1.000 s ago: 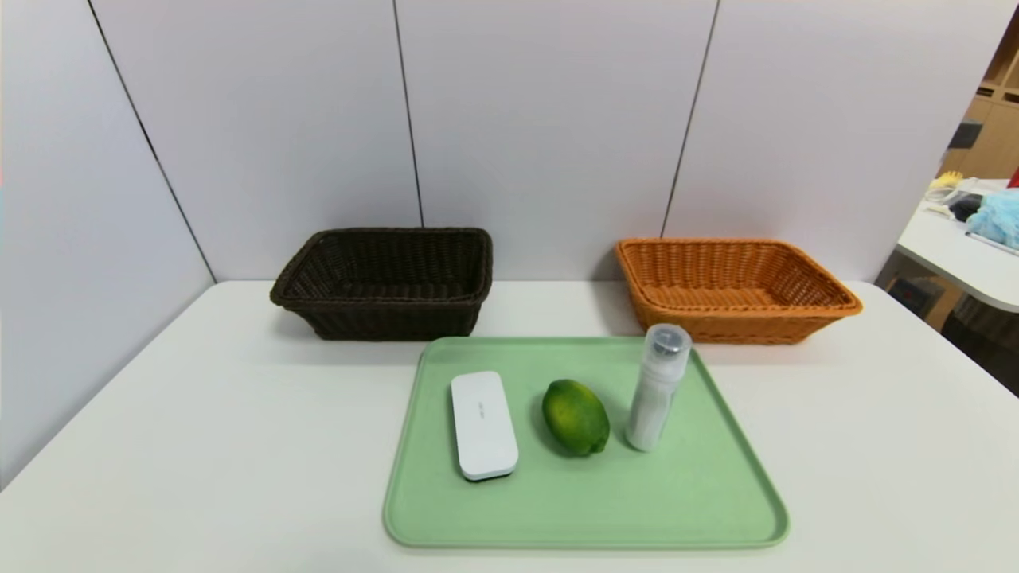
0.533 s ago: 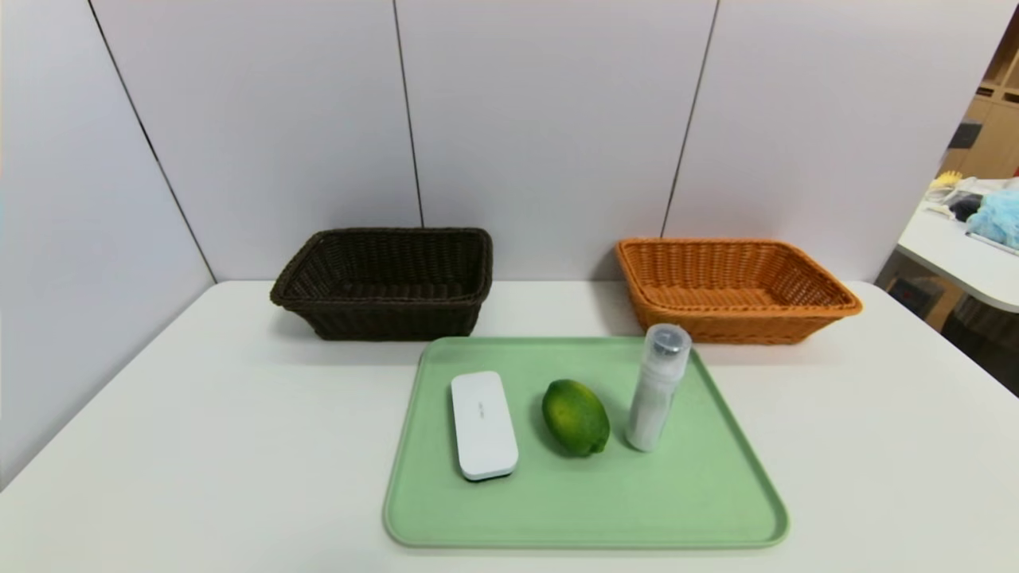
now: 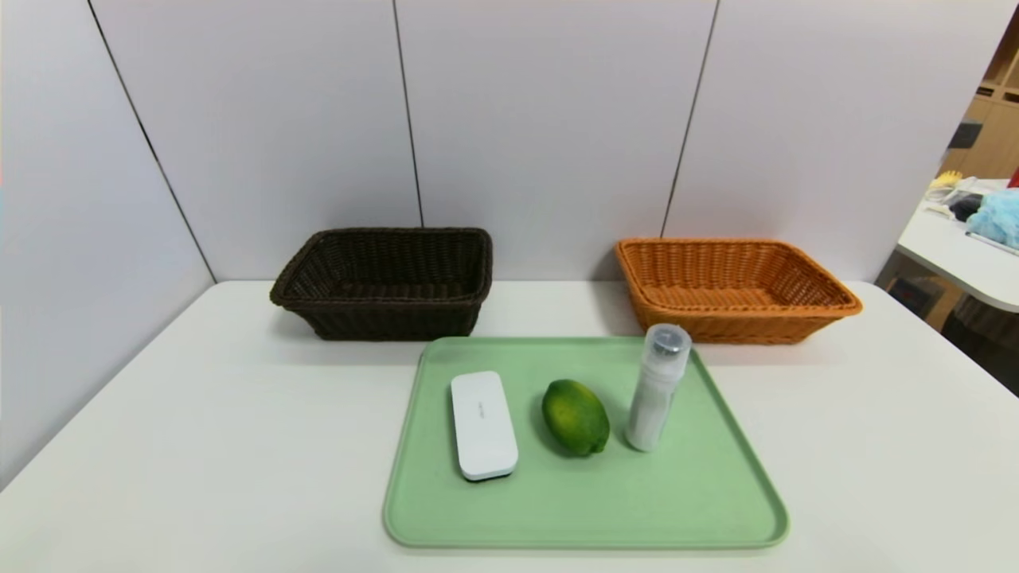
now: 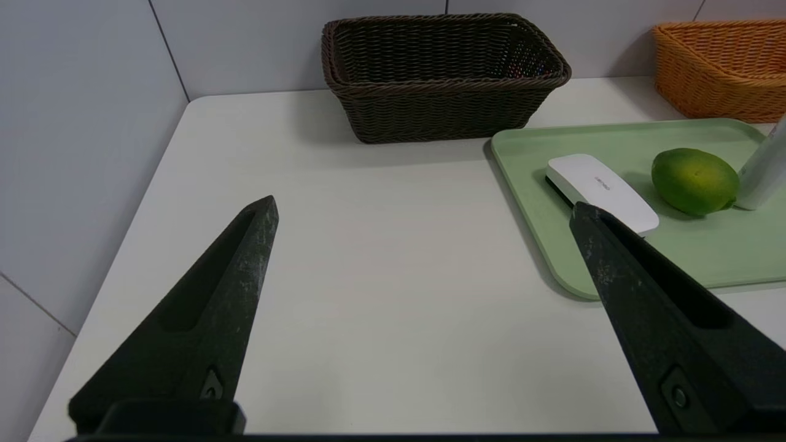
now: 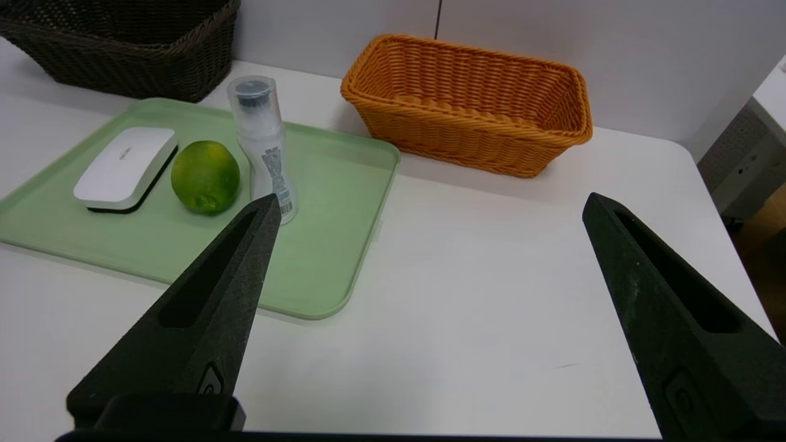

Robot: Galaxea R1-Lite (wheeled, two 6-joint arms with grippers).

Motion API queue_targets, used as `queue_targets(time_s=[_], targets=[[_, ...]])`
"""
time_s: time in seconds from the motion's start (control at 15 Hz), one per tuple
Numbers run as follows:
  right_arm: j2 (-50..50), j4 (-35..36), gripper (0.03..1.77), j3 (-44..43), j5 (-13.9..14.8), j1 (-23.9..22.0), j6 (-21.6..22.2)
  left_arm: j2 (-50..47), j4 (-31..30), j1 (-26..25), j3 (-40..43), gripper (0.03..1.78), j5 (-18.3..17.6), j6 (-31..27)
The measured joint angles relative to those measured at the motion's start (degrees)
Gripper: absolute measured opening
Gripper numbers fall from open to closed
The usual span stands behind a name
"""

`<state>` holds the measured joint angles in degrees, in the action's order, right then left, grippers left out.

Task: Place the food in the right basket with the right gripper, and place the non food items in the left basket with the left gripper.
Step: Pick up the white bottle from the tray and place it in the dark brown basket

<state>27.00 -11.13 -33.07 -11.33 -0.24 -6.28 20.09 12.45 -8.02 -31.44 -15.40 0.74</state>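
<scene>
Three things stood on the green tray [image 3: 589, 509] in the head view: the white case [image 3: 484, 426] lying flat, the green fruit [image 3: 575, 418] between, and the upright bottle [image 3: 657, 387]; the dark basket [image 3: 386, 322] and orange basket [image 3: 724, 326] sat behind. From the left wrist, the left gripper [image 4: 424, 205] hung over the white table [image 4: 393, 344], jaws spread and holding nothing; the case looked stiff and smooth, best pinched across its narrow width. From the right wrist, the right gripper [image 5: 433, 199] also had jaws wide apart, with nothing between; the fruit seemed firm, perhaps slippery, wanting a grip around its middle. The bottle looked light and tippy, best taken mid-body.
</scene>
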Motion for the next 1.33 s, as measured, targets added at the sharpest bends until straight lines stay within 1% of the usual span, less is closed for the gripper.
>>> queue_targets(time_s=[0.13, 0.2, 0.33, 0.53, 0.73, 0.93, 1.33], targets=[[2.1, 1.2, 1.7, 0.8, -0.6, 0.1, 0.0, 3.1, -6.8, -0.1, 3.7, 1.69, -0.3, 0.2], [3.3, 2.6, 1.7, 1.5, -1.5, 0.1, 0.1, 4.7, -9.3, -0.1, 4.7, 1.69, -0.3, 0.4], [5.7, 5.5, 1.7, 2.7, -3.6, 0.1, 0.2, 7.7, -10.8, -0.1, 5.3, 1.69, -0.4, 0.9], [10.5, 9.8, 1.7, 3.7, -6.4, 0.5, 0.3, 9.8, -10.8, -0.1, 5.4, 1.69, -0.4, 0.9], [15.1, 14.5, 1.7, 4.7, -6.7, 4.1, 0.7, 10.7, -10.7, -0.1, 5.7, 1.69, -0.5, 0.8], [18.4, 16.8, 1.7, 6.1, -6.7, 7.6, 0.4, 11.0, -10.7, -0.1, 6.3, 1.69, -0.5, 0.9], [24.0, 23.3, 1.7, 8.1, -6.1, 12.8, 0.5, 12.7, -11.3, 0.1, 6.9, 1.69, -0.5, 0.5]])
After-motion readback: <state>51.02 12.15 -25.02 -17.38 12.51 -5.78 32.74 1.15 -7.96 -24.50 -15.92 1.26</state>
